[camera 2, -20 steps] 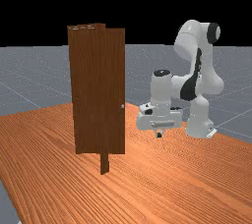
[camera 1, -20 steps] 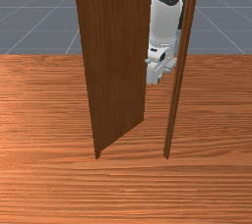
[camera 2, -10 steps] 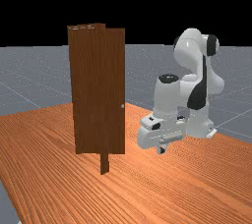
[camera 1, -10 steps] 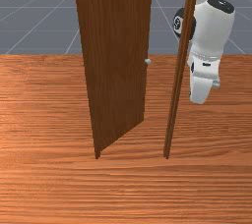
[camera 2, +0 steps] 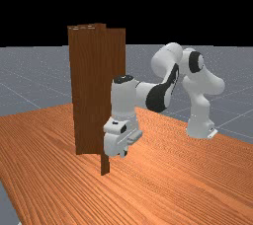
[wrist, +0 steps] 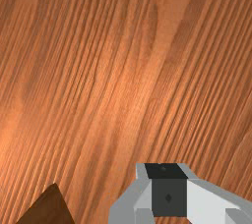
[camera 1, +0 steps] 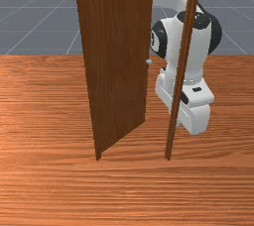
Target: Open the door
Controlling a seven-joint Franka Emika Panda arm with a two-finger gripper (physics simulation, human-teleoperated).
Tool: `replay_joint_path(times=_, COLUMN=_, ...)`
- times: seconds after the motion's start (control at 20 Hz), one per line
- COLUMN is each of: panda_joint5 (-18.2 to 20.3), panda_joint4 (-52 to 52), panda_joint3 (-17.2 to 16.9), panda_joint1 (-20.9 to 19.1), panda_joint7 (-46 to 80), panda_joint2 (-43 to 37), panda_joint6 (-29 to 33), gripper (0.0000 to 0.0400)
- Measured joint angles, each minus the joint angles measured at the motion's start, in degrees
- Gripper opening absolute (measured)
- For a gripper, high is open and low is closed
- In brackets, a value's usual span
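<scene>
Left of the front view's middle, a tall dark-brown wooden door [camera 1: 116, 61] stands ajar, angled back toward my arm's side, with a small round silvery knob [camera 1: 149, 62] on its free edge. Farther right, a slim brown wooden post [camera 1: 170, 136] rises, crossing in front of my white-and-grey arm [camera 1: 173, 46]. My gripper [camera 2: 123, 154] hangs above the orange-brown wooden surface [camera 2: 163, 184], overlapping the lower door in the far view and apart from the knob, its jaws together, meeting each other.
</scene>
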Motion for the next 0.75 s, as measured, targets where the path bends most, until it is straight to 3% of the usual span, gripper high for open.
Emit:
replay_joint_path(times=0.15, panda_joint5=0.28, panda_joint4=-5.33, panda_joint3=2.77, panda_joint1=-2.85, panda_joint7=-13.59, panda_joint2=-2.98, panda_joint6=1.43, gripper=0.0)
replay_joint_path(times=0.3, panda_joint5=2.0, panda_joint4=-9.08, panda_joint3=2.71, panda_joint1=-4.14, panda_joint7=-12.17, panda_joint2=-5.34, panda_joint6=2.51, gripper=0.0)
replay_joint_path(times=0.45, panda_joint5=1.87, panda_joint4=-11.88, panda_joint3=4.16, panda_joint1=-6.66, panda_joint7=-21.6, panda_joint2=-6.97, panda_joint6=2.91, gripper=0.0)
replay_joint_path(times=0.6, panda_joint5=1.4, panda_joint4=-14.11, panda_joint3=5.89, panda_joint1=-10.8, panda_joint7=-36.42, panda_joint2=-8.36, panda_joint6=2.42, gripper=0.0)
replay_joint_path(times=0.75, panda_joint5=1.8, panda_joint4=-13.42, panda_joint3=5.0, panda_joint1=-17.2, panda_joint7=-47.08, panda_joint2=-8.17, panda_joint6=1.11, gripper=0.0)
